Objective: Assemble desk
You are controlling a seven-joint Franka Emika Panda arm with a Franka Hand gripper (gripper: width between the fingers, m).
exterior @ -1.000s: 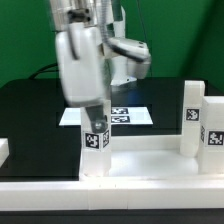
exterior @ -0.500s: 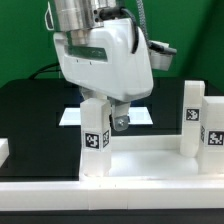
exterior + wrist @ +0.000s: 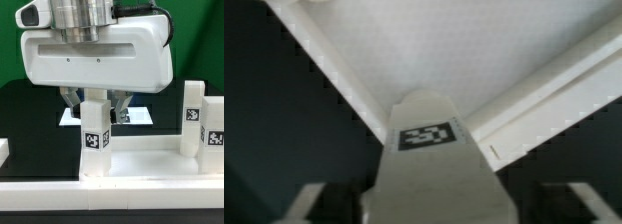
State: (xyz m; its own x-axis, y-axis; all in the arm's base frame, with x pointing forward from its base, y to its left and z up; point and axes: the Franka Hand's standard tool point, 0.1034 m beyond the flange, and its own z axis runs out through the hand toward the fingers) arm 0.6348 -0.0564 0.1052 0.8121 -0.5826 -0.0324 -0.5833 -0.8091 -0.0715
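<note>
An upright white leg (image 3: 95,135) stood in the desk slab (image 3: 140,165), directly between the two fingers of the claw (image 3: 96,108). The fingers flanked it on either side but did not press it. The black bench (image 3: 30,110) also carried the marker board (image 3: 138,116).

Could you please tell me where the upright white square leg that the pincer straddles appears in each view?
Exterior view: the upright white square plastic leg stands left of centre on the large white rectangular slab, under the pincer.
Wrist view: the same leg fills the lower centre, rising between the pincer's fingers.
Shared landmark: the small black-and-white tag on that leg.
</note>
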